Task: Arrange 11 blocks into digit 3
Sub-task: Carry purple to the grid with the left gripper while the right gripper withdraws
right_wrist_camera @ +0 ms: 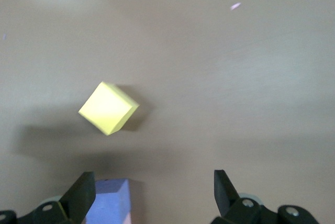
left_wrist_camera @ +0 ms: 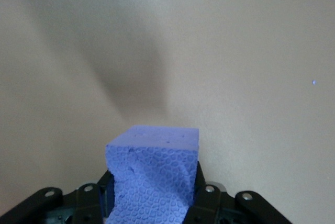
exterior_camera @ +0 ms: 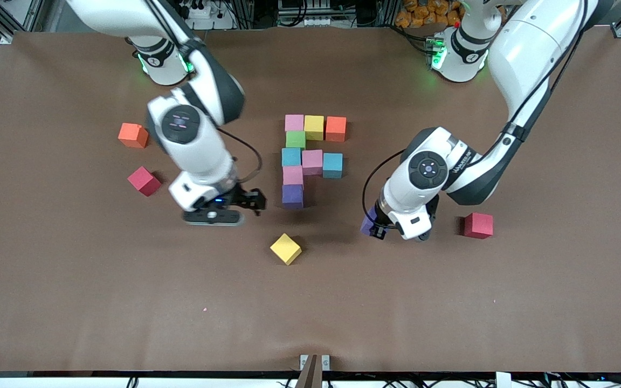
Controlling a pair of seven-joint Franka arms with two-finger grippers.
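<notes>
Brown table: left hand grips purple block; right hand spread.

We see a brown table filling nearly the whole frame, its surface matte and faintly creased near the bottom centre. A tiny pink speck lies on it in the lower middle. At the bottom centre edge a small metal bracket sits on the rim, with cables running along the strip below it. Along the top edge we make out a power strip, a heap of orange things, and a frame rail in the upper corner.
</notes>
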